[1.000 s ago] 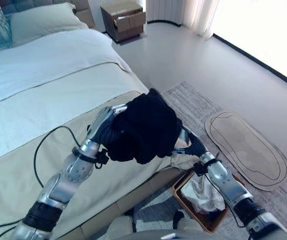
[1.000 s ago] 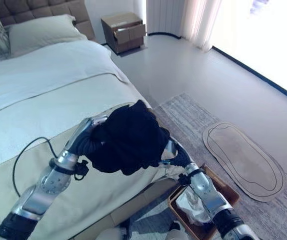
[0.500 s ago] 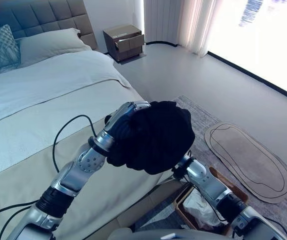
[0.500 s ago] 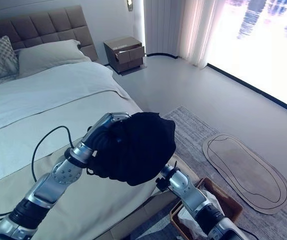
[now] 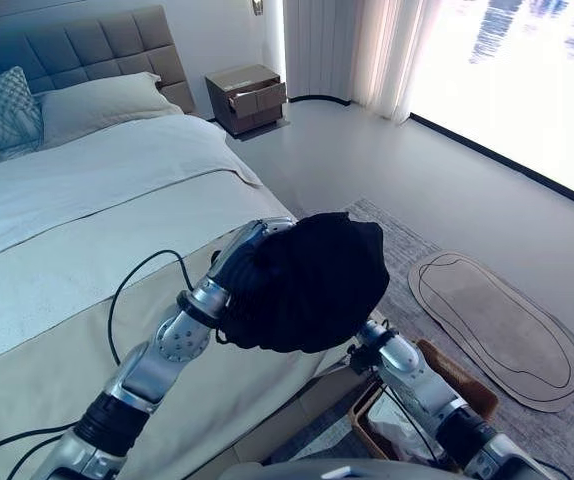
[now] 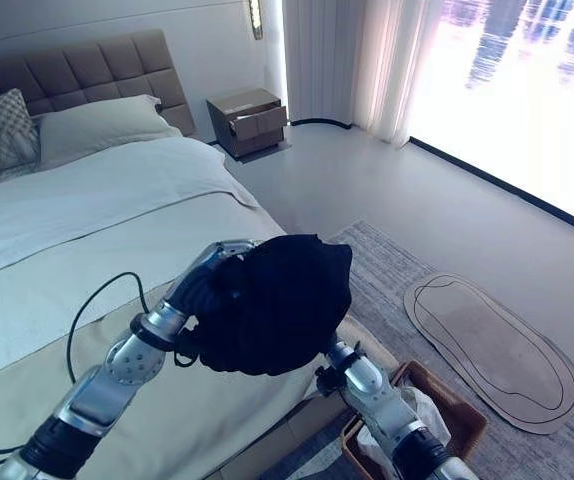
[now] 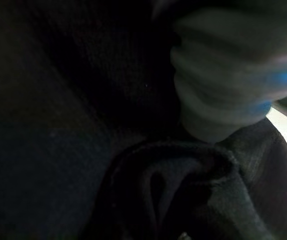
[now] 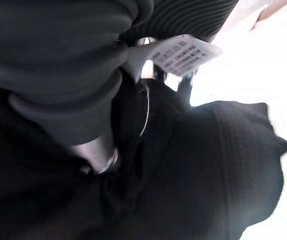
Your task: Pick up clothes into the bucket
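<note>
Cloth (image 5: 312, 285): a dark, soft, light bundle, bunched between the left hand (image 5: 235, 262) and the right hand (image 8: 58, 85) above the bed (image 5: 87, 230); both hands' fingers are buried, so their grip cannot be told. Best gathered by its bulk over the bucket (image 5: 467, 375).

Silver-grey jointed arms, seemingly dark-ribbed wrist covers

The black garment (image 5: 307, 280) is bundled between both arms above the bed (image 5: 87, 250) edge. The basket (image 6: 462, 420) stands on the rug (image 5: 407, 230) beside the bed, partly filled with white cloth (image 6: 422, 405). Open floor (image 5: 387, 150) lies beyond.
</note>
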{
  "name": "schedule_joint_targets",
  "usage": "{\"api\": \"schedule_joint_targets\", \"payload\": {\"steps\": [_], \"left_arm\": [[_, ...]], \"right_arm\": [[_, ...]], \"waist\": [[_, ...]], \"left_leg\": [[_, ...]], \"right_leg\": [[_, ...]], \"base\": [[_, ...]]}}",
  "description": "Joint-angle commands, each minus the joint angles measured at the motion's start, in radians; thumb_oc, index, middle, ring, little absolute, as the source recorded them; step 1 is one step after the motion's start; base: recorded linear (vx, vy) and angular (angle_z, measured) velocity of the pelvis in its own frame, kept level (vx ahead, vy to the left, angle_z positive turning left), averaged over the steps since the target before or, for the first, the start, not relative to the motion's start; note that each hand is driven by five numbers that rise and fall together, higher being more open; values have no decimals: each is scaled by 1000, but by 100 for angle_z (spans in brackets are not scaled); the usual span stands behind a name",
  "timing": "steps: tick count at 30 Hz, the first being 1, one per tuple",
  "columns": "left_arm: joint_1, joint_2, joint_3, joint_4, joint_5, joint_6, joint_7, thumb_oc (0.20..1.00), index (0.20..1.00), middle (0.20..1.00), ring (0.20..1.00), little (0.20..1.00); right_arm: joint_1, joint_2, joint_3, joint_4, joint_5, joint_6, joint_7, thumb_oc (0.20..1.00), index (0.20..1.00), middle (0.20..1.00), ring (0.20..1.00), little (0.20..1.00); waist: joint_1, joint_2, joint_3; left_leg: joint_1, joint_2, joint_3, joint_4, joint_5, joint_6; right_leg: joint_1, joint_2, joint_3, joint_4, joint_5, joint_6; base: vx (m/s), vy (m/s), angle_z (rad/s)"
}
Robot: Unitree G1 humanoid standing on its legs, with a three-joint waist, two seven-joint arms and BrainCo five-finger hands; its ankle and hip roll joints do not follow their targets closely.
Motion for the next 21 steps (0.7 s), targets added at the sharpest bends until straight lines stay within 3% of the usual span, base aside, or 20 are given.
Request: {"api": "schedule_joint_targets", "payload": {"steps": [1,10,20,21], "left_arm": [[-26,-22,50,-81,-90,-48,27,200,200,200,200,200],[2,-26,64,-82,-115,-48,28,200,200,200,200,200],[24,-63,37,-98,-288,-46,-25,200,200,200,200,200],[23,-70,31,-93,-320,-43,-40,1000,1000,1000,1000,1000]], "right_arm": [[-17,51,-13,-108,65,-82,14,200,200,200,200,200],[45,48,-4,-129,79,-89,29,200,200,200,200,200],[132,35,2,-176,112,-98,52,200,200,200,200,200],[143,31,3,-181,115,-98,56,200,200,200,200,200]], "waist": [[-8,-48,-16],[-15,-48,-10],[-35,-43,0],[-38,-43,1]], "left_leg": [[2,18,10,42,-82,0],[1,19,2,49,-83,0],[4,25,2,57,-88,1],[5,26,4,57,-87,1]], "right_leg": [[-99,-66,6,-20,148,57],[-99,-64,7,-3,135,52],[-99,-58,13,0,132,51],[-100,-58,14,1,132,51]], "base": [[0,0,0],[0,0,0],[0,0,0],[0,0,0]]}}
